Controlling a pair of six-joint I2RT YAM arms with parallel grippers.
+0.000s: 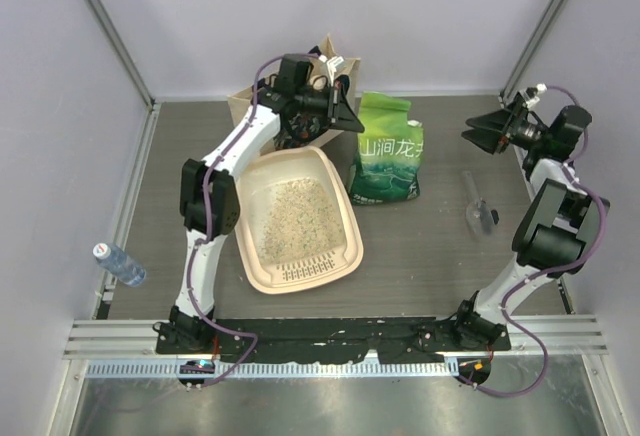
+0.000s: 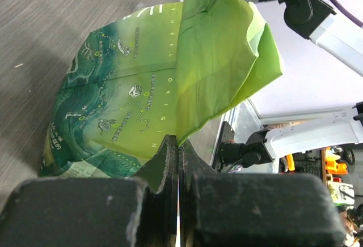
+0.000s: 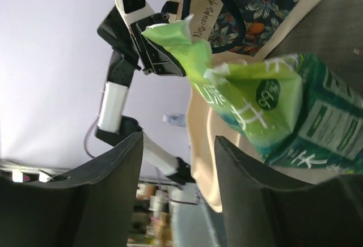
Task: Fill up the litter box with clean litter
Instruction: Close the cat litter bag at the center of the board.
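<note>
The cream litter box (image 1: 345, 246) lies left of centre, with a thin layer of pale speckled clean litter (image 1: 290, 216) on its floor. Right behind its far right corner stands a green litter bag (image 1: 390, 161). My left gripper (image 1: 355, 121) is shut on the bag's top left corner; in the left wrist view the green edge (image 2: 195, 116) runs into the closed jaws of the left gripper (image 2: 180, 139). My right gripper (image 1: 488, 134) hangs open to the bag's right, apart from it. In the right wrist view the right gripper (image 3: 177, 139) holds nothing, and the bag (image 3: 272, 111) and litter box (image 3: 198, 145) lie beyond it.
A beige tote bag (image 1: 332, 61) stands at the back behind the left arm. A water bottle (image 1: 120, 264) lies at the left table edge. A small clear plastic item (image 1: 478, 211) lies on the right, near the right arm. Metal frame posts rise at both back corners.
</note>
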